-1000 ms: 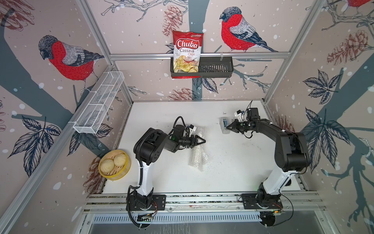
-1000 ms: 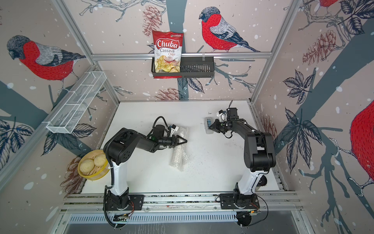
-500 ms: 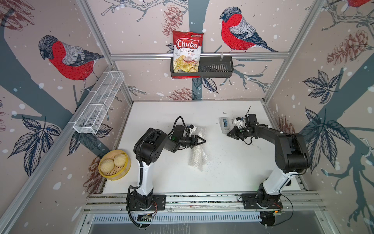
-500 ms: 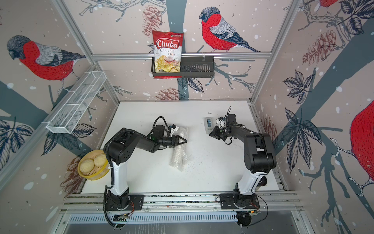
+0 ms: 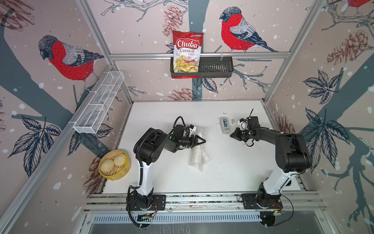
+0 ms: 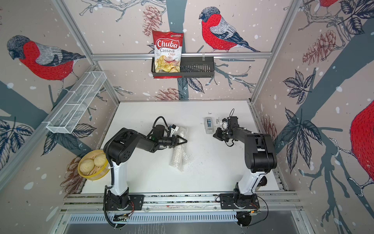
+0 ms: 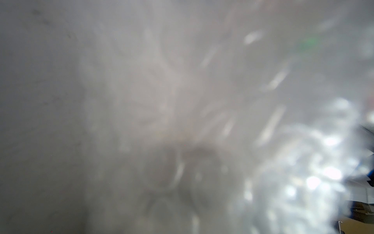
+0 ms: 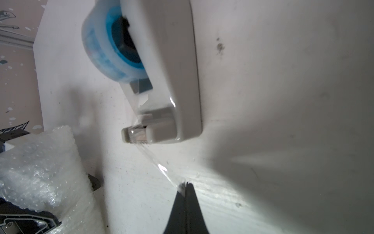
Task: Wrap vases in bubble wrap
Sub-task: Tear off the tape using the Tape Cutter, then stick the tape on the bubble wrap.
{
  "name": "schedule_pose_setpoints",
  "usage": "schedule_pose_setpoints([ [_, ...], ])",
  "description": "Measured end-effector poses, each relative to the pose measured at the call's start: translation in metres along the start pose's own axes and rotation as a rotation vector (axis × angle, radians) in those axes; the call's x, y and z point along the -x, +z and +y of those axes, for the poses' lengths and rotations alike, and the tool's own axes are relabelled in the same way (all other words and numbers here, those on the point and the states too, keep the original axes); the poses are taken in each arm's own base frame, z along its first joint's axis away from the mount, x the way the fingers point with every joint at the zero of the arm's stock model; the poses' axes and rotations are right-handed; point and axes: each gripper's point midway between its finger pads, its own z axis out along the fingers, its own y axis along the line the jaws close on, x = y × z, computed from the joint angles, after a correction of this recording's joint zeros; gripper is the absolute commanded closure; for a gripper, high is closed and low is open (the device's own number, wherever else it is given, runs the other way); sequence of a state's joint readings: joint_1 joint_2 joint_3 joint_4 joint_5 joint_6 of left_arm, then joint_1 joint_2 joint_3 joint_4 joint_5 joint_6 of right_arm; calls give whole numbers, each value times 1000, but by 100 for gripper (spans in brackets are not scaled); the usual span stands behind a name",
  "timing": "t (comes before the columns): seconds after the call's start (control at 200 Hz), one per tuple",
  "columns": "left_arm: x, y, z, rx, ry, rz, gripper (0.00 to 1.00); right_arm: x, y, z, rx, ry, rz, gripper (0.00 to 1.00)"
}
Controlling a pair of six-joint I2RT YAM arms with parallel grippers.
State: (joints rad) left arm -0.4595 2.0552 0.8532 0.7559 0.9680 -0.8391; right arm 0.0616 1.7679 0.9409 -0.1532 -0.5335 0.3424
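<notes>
Bubble wrap (image 5: 197, 157) is seen rolled into a loose tube, lying mid-tabletop (image 5: 232, 174), long axis running front to back. Vase not discernible through it.

Left tool (image 5: 202, 140) is laid across the far part of the roll, jaws partly open. Wrap appears to be pinched between them. Left wrist view is filled by blurred bubble wrap (image 7: 303, 162).

Right tool (image 8: 184, 188) is closed on the end of a clear tape (image 8: 159, 168) strip, which is stretched from the cutter of the dispenser (image 8: 176, 81). Dispenser is stood on the tabletop toward the right rear, apart from the roll. Right tool is held just beside its near end.
</notes>
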Motion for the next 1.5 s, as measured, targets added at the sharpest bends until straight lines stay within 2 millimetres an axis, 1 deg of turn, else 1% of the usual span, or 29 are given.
schedule_pose_setpoints([
  [0.16, 0, 0, 0, 0, 0, 0, 68, 7, -7, -27, -90, 54, -22, 100],
  [0.355, 0, 0, 0, 0, 0, 0, 68, 8, -9, -38, -116, 79, -24, 99],
  [0.43, 0, 0, 0, 0, 0, 0, 68, 9, -12, -35, -112, 74, -30, 100],
  [0.48, 0, 0, 0, 0, 0, 0, 68, 10, -15, -25, -93, 55, -38, 100],
  [0.515, 0, 0, 0, 0, 0, 0, 68, 10, -19, -14, -73, 33, -46, 100],
  [0.59, 0, 0, 0, 0, 0, 0, 69, 10, -27, 21, -7, -45, -59, 100],
  [0.661, 0, 0, 0, 0, 1, 0, 69, 1, -29, 54, 66, -117, -43, 100],
  [0.711, 0, 1, 0, -1, -1, 3, 69, -12, -28, 76, 125, -180, -14, 100],
  [0.746, 0, 1, 1, -3, -2, 5, 69, -24, -27, 87, 158, -214, 9, 100],
  [0.826, 0, 0, 2, -6, -5, 10, 69, -57, -26, 117, 237, -313, 77, 100],
  [0.886, 2, -1, 2, -7, 2, 14, 69, -79, -27, 140, 304, -389, 120, 100],
  [0.956, 4, -3, 4, 8, 1, 17, 70, -96, -30, 159, 366, -454, 155, 100],
  [1.031, 6, -5, 8, 33, -3, 18, 71, -109, -30, 169, 404, -496, 191, 100],
  [1.076, 8, -6, 11, 55, -6, 16, 74, -117, -29, 174, 416, -522, 220, 100],
  [1.151, 10, -6, 14, 79, 2, 17, 75, -132, -22, 184, 431, -568, 276, 100],
  [1.216, 12, -6, 15, 90, 7, 16, 76, -146, -16, 189, 433, -601, 331, 100],
  [1.306, 12, -6, 16, 96, 10, 18, 75, -161, -6, 187, 410, -630, 398, 100],
  [1.496, 12, -6, 15, 97, 13, 19, 75, -168, 6, 179, 348, -650, 453, 100],
])
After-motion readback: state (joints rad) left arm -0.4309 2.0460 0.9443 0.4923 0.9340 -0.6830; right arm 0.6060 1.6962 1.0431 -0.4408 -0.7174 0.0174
